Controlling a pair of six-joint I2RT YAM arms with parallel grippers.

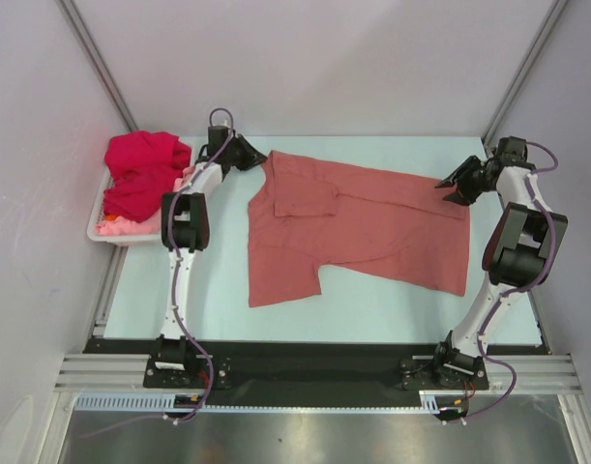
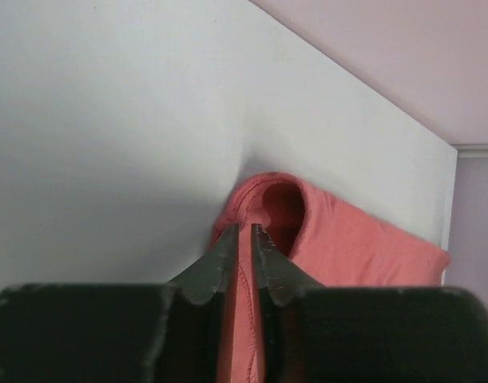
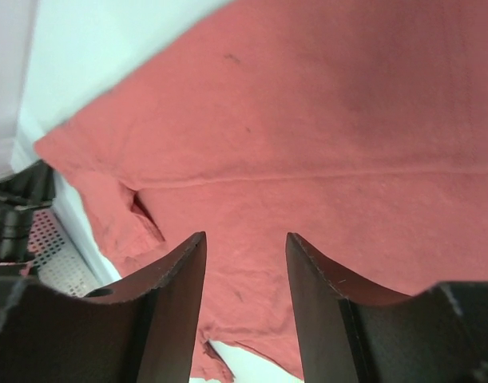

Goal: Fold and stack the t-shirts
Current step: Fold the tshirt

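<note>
A dusty salmon-red t-shirt lies spread across the middle of the table, one sleeve folded over near its left top. My left gripper is just opening at the shirt's far left corner; in the left wrist view the cloth shows through a narrow gap between the fingers. My right gripper is open above the shirt's far right corner; the right wrist view shows shirt cloth beneath the spread fingers. A bright crimson t-shirt and a light pink one lie in the basket.
A white plastic basket stands at the table's far left edge, beside the left arm. Grey walls close the back and sides. A black rail runs along the near edge with both arm bases.
</note>
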